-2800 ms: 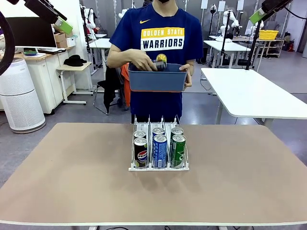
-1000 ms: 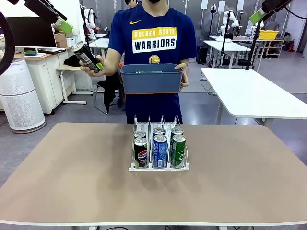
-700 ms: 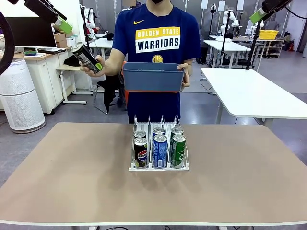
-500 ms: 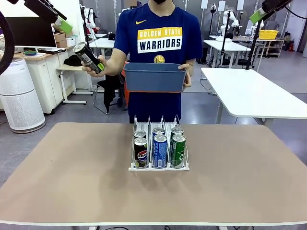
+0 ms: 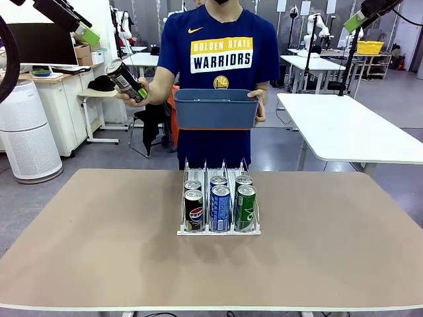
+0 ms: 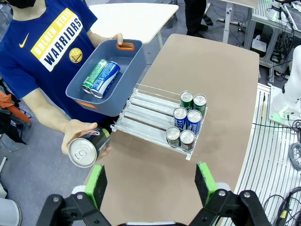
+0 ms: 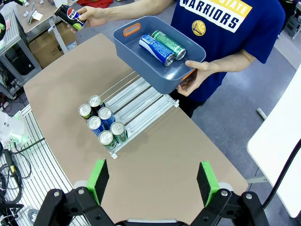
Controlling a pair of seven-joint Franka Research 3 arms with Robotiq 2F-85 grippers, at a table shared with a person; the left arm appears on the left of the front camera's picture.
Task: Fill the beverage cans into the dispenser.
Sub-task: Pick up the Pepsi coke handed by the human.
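Holding out a black Pepsi can [image 5: 127,80] toward the robot's left, the person's hand [image 5: 140,94] is offering it; the other hand is carrying a blue-grey bin [image 5: 216,111] with a blue can [image 7: 156,49] and a green can [image 7: 168,44]. The dispenser [image 5: 219,228] is sitting mid-desk [image 5: 99,244], six cans at its near end. Left fingers [image 6: 97,183] and right fingers [image 7: 99,179] are hanging wide open, empty, high up. Looks like handover: left arm probably needing to reach the offered can and close around its body.

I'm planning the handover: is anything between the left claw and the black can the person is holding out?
Nothing visible stands in the way. The black can lies tilted in the person's hand, in open air ahead of the open left claw.
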